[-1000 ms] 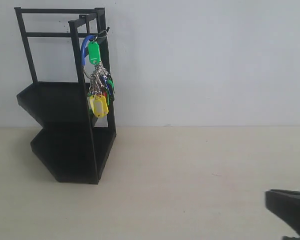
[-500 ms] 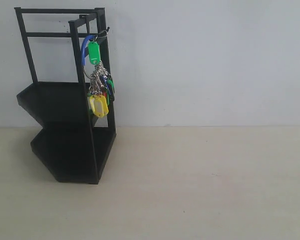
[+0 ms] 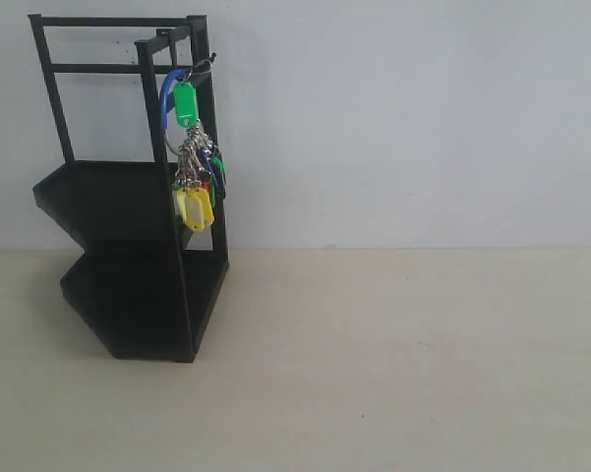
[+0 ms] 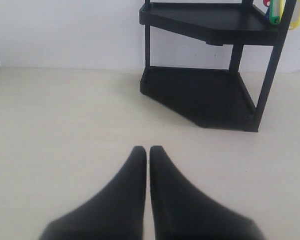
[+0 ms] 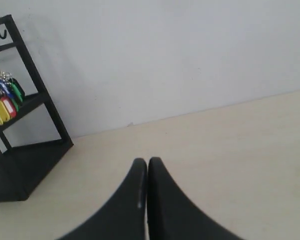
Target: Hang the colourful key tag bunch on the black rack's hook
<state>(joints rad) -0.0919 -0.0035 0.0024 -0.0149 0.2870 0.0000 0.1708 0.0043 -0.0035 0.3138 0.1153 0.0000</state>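
The counter (image 3: 403, 354) is pale and wide. On its left side, against the wall, stands the rack (image 3: 128, 295), upright on its base.

Neither arm shows in the exterior view. Each wrist camera shows its own claw well above the counter. The left claw (image 4: 144, 150) has its two fingers pressed together and nothing between them. The right claw (image 5: 143, 162) is the same, closed and empty. Both are well apart from the rack.

The bunch (image 3: 191, 162) hangs at the front right corner of the rack, near the top. Its blue loop (image 3: 167, 93) goes over the hook (image 3: 205, 67), and the tags hang below it beside the upright bar, with the yellow ones lowest, about level with the upper shelf. It does not touch the counter.

I judge that the hanging is done, so the step in hand is only to leave it in peace. To do this well, the arms should keep away from the rack and make no sweep near that corner. The rack looks light, and one knock could shake the loop off the hook. It is also good to check that the loop sits deep in the curve of the hook and not on its tip. From here this is too small to tell.
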